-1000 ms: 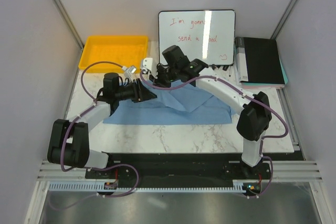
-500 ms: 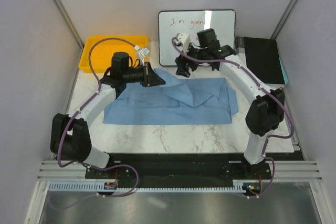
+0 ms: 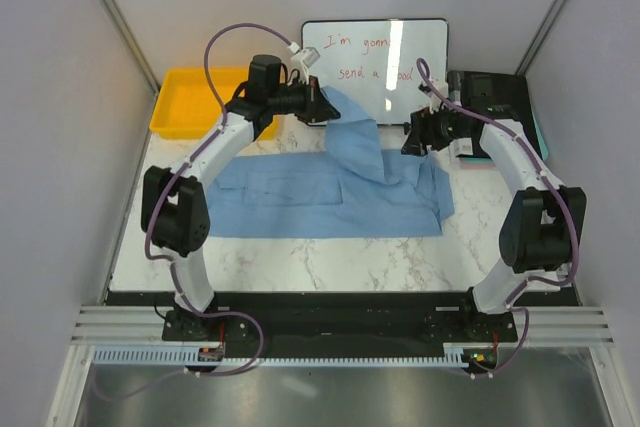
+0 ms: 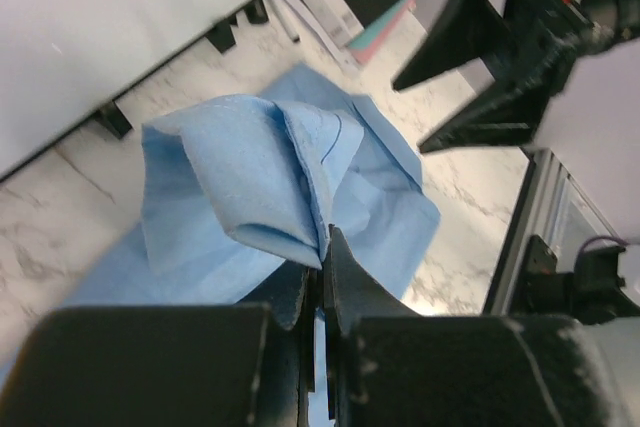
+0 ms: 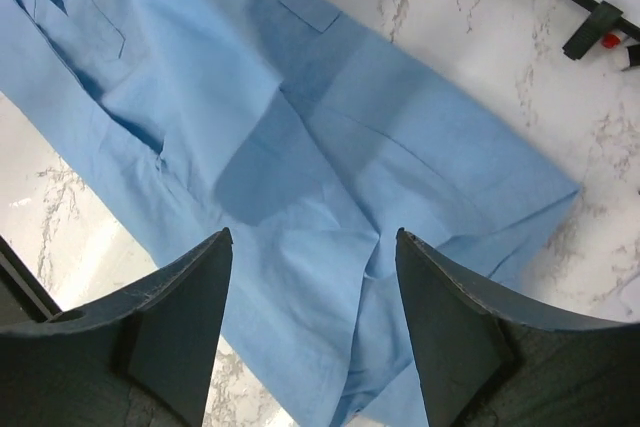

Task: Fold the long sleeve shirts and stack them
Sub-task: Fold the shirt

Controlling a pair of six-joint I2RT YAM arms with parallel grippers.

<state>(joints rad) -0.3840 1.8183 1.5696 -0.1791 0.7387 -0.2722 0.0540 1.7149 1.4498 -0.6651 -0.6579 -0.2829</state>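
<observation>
The long sleeve shirt (image 3: 300, 202), light blue thin cloth, lies spread across the marble table. My left gripper (image 3: 320, 107) is shut on a fold of it and holds that part lifted near the whiteboard. The cloth drapes down from it to the right. In the left wrist view the bunched shirt (image 4: 240, 177) hangs from the closed left gripper (image 4: 325, 247). My right gripper (image 3: 413, 135) stands open over the shirt's right end. In the right wrist view the shirt (image 5: 300, 117) lies flat beneath the right gripper (image 5: 312, 237), with nothing between the fingers.
A yellow tray (image 3: 190, 102) sits at the back left. A whiteboard (image 3: 390, 57) stands at the back centre, its foot (image 5: 590, 27) on the marble. A black binder (image 3: 500, 112) lies at the back right. The right arm (image 4: 500, 57) shows close in the left wrist view.
My left gripper shut on the shirt's far edge and carried it up and back toward the whiteboard. My right gripper opened, let go and swung right.
</observation>
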